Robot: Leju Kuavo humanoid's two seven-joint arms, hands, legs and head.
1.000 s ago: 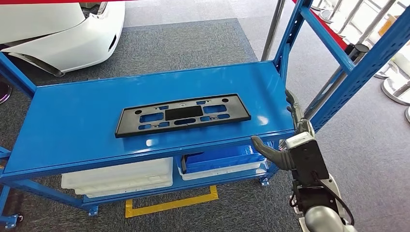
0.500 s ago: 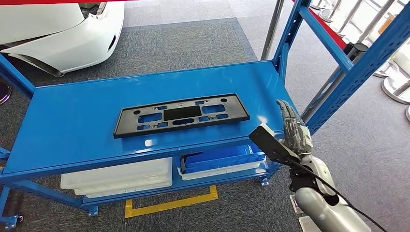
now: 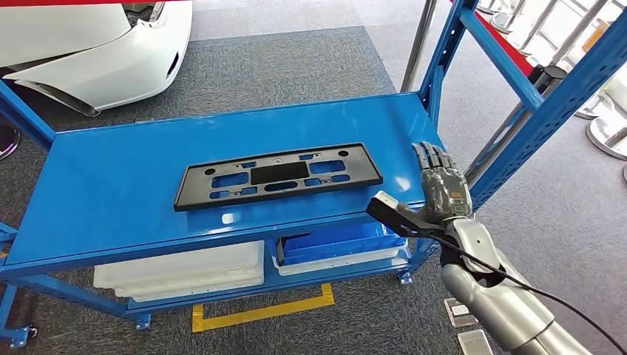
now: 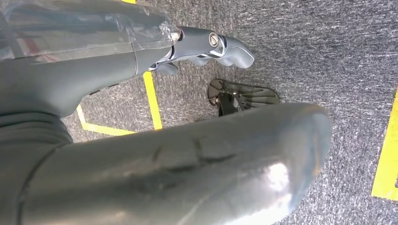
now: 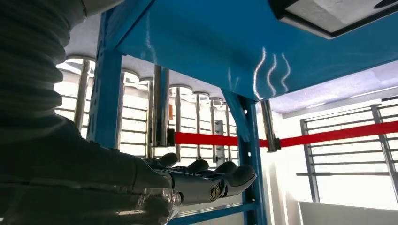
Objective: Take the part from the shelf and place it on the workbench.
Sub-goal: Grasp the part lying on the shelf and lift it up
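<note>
Black plastic part (image 3: pixel 279 176), a long flat plate with cut-outs, lies flat mid-shelf on the blue shelf (image 3: pixel 111 185), untouched. Right hand (image 3: pixel 441 191) hovers over the shelf's right front corner, fingers extended and apart, holding nothing; plate well to its left. Left hand (image 4: pixel 206 44) hangs over grey carpet, fingers extended, empty. Judgement: reach phase. Approach the plate's near right end low, get fingers under the thin edge; a flat plate may slide before it lifts.
</note>
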